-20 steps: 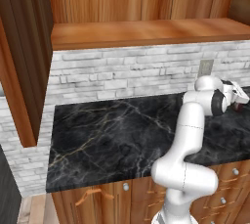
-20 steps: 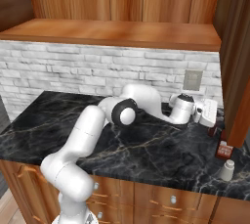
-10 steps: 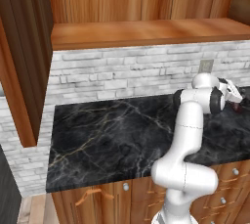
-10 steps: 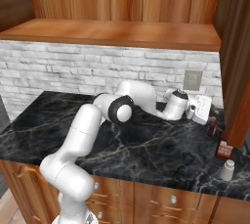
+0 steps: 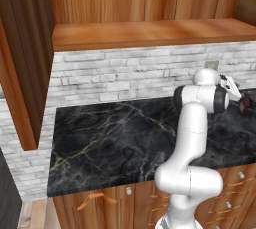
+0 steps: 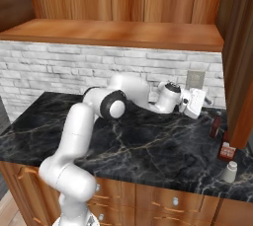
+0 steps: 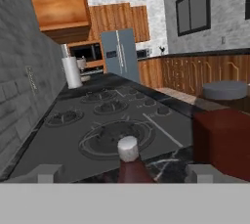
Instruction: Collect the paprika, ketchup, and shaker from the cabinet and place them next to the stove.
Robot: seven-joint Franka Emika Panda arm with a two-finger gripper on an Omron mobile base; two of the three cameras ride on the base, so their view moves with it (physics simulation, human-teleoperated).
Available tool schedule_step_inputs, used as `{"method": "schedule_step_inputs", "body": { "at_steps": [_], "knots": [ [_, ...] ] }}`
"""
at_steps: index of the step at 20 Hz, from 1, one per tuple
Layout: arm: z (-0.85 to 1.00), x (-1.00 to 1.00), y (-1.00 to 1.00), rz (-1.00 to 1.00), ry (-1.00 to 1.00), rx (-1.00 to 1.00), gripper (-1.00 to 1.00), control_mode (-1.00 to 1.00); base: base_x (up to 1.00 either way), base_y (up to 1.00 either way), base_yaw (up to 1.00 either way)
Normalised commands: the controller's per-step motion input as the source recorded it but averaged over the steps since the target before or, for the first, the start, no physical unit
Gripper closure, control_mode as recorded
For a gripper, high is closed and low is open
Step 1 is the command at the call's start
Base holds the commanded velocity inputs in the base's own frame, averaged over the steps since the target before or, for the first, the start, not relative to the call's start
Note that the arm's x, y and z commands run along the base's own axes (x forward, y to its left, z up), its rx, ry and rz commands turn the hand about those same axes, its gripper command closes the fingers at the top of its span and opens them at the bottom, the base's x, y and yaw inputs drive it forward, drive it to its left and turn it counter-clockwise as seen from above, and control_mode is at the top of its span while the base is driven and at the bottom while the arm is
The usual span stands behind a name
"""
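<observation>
1. No brand or readable writing shows on any of the 3 containers; any label on the ketchup is too small to read.
2. In the right base view the gripper (image 6: 205, 102) sits at the right end of the black marble counter (image 6: 148, 146), under the cabinet (image 6: 118, 32) shelf board and by the brick wall; its fingers stand spread wide, pinching nothing.
3. The ketchup (image 6: 215, 125) stands upright just right of the gripper, apart from it, long axis vertical, neck up.
4. The paprika (image 6: 228, 148) stands just right of it, partly hidden behind the wooden panel.
5. The shaker (image 6: 230, 171) stands upright nearest the counter's front edge, rounded top up.
6. In the hand view the ketchup's pale cap (image 7: 128, 148) rises between the fingertips (image 7: 47, 173), with the stove (image 7: 112, 115) right behind it and the paprika (image 7: 222, 142) at the right.
</observation>
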Motion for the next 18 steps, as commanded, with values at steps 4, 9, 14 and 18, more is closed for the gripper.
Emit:
{"method": "schedule_step_inputs", "body": {
  "at_steps": [4, 9, 14, 18],
  "knots": [
    [-0.44, -0.69, 0.68, 0.00, -0.17, -0.09, -1.00, -1.00, 0.00, 0.00, 0.00],
    [-0.21, -0.81, 0.73, -0.01, -0.20, -0.07, -1.00, -1.00, 0.00, 0.00, 0.00],
    [0.00, -0.98, 0.74, -0.05, -0.19, -0.06, -1.00, -1.00, 0.00, 0.00, 0.00],
    [0.00, -1.00, 0.79, -0.08, -0.17, -0.06, -1.00, -1.00, 0.00, 0.00, 0.00]
  ]
}}
